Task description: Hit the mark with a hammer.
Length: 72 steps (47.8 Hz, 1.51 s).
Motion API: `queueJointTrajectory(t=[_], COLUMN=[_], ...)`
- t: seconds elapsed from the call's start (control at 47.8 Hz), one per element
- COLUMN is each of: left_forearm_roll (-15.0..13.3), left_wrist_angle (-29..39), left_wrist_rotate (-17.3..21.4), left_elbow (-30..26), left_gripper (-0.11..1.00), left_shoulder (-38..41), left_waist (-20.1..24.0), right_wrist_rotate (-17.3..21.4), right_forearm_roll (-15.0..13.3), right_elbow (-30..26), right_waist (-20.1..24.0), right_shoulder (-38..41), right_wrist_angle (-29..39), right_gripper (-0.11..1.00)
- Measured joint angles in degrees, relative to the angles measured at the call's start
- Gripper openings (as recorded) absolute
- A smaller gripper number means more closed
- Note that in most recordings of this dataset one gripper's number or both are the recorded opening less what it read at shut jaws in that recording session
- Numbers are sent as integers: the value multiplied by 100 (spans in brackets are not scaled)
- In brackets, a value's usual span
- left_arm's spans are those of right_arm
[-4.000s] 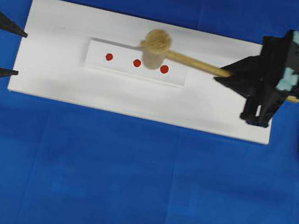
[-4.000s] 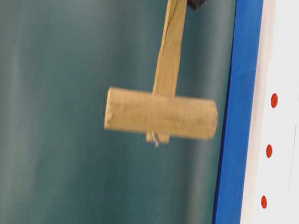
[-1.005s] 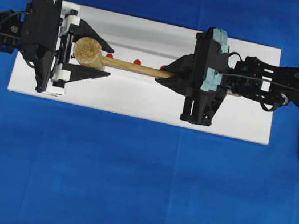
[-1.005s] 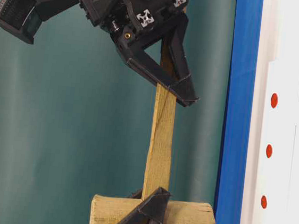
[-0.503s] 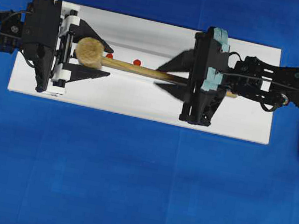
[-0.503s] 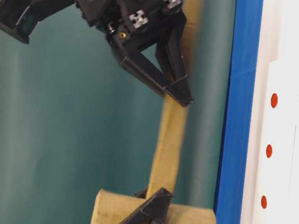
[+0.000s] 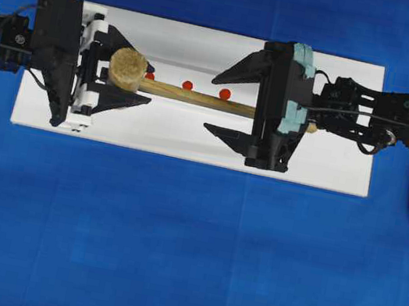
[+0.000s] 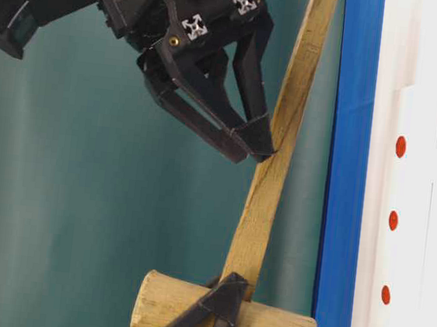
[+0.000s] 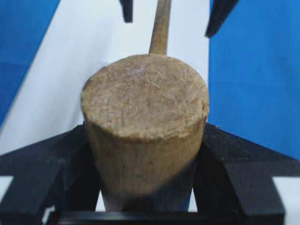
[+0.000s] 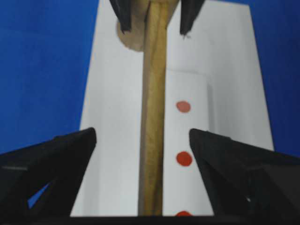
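**A:** What's under the arms right now?

**B:** A blue cloth (image 7: 170,258) covers the whole table, and a white board (image 7: 153,128) lies across it, below both grippers. A smaller white strip (image 10: 197,140) sits on the board with three red dots (image 7: 187,85) in a row. In the table-level view there's a dull green backdrop (image 8: 59,194) behind everything.

**A:** And the hammer?

**B:** The hammer (image 7: 198,96) hangs above the board, handle running from the left gripper (image 7: 128,70) toward the right gripper (image 7: 221,100). Its thick head sits squarely between the left gripper's fingers (image 9: 42,173), both pressed against its sides. That's a grip at about half spread.

**A:** The right one?

**B:** Spread wide. From its wrist camera, the handle runs up the middle with clear gaps to each finger (image 10: 51,159), so it holds nothing. The red dots lie just to the right of the handle in that view.

**A:** Level handle?

**B:** No, from table level it's tilted, the free end leaning toward the board, passing just beside the right gripper's fingertips.
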Motion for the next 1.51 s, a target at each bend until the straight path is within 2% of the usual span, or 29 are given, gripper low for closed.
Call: queueJointTrajectory(t=[0.063, 0.377, 0.503, 0.628, 0.859, 1.173, 1.257, 1.424, 1.487, 1.508], left_forearm_roll=[0, -9, -9, 0, 9, 0, 9, 0, 9, 9], left_wrist_angle=[18, 53, 53, 44, -79, -79, -79, 18, 105, 123], left_wrist_rotate=[-413, -3938, -4913, -5599, -6047, -6073, -6073, -6073, -6056, -6047], left_elbow=[0, 0, 0, 0, -9, -9, -9, -9, -9, -9], left_gripper=[45, 45, 45, 44, 45, 45, 45, 45, 45, 45], left_shoulder=[-26, -211, -211, -220, -404, -422, -422, -448, -457, -457], left_waist=[-9, -70, -123, -229, -404, -413, -422, -439, -439, -439], right_wrist_rotate=[-97, -571, -712, -800, -809, -817, -826, -835, -853, -861], right_forearm_roll=[9, 0, 9, 0, 9, 0, 0, 0, 0, -18], right_elbow=[-9, -35, -35, -35, -62, -114, -141, -158, -167, -167], right_waist=[0, 0, 0, 0, 0, -9, -35, -70, -62, -53], right_shoulder=[0, 0, 0, 9, 9, 167, 229, 255, 255, 255], right_wrist_angle=[-9, -53, -79, -88, -97, -97, -97, -44, 26, 44], right_gripper=[92, 92, 92, 92, 92, 88, 72, 22, 9, 8])
